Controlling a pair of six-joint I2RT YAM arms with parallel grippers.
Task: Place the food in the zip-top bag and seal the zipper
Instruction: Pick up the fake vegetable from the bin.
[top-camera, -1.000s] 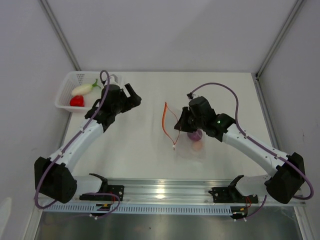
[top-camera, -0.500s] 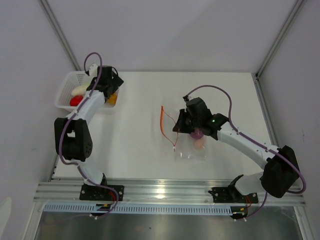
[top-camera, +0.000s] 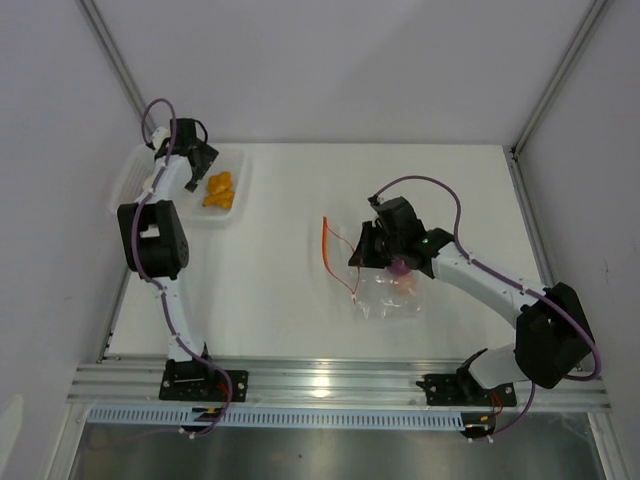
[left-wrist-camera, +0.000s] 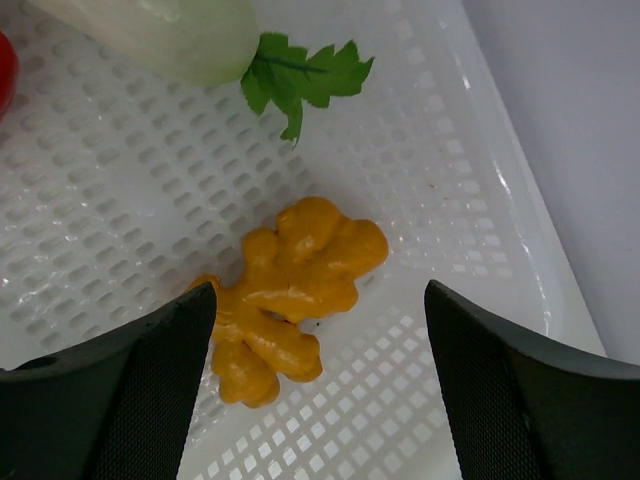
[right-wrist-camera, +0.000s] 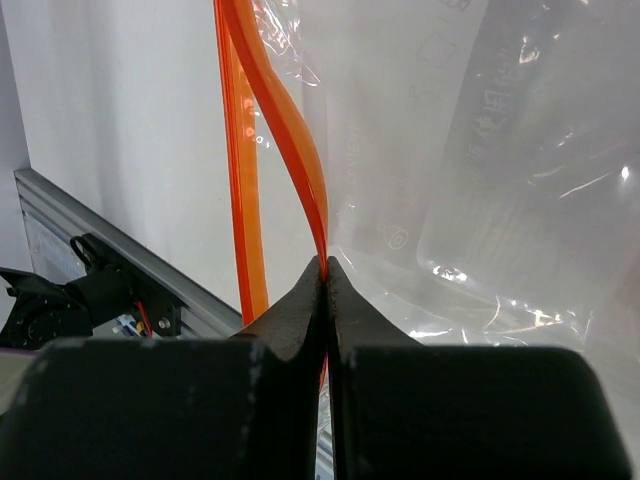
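The top camera looks down from above and behind the arms and takes in the whole table (top-camera: 290, 200). The left wrist camera looks closely down into the white basket (left-wrist-camera: 480, 160), and the right wrist camera looks very closely along the zipper (right-wrist-camera: 290, 140); the top view shares both.

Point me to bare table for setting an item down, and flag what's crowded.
Free: the wide strip between the white basket and the zip-top bag, and the far right corner beyond the right gripper. Crowded: the basket, where the left gripper hovers over the orange-yellow food.
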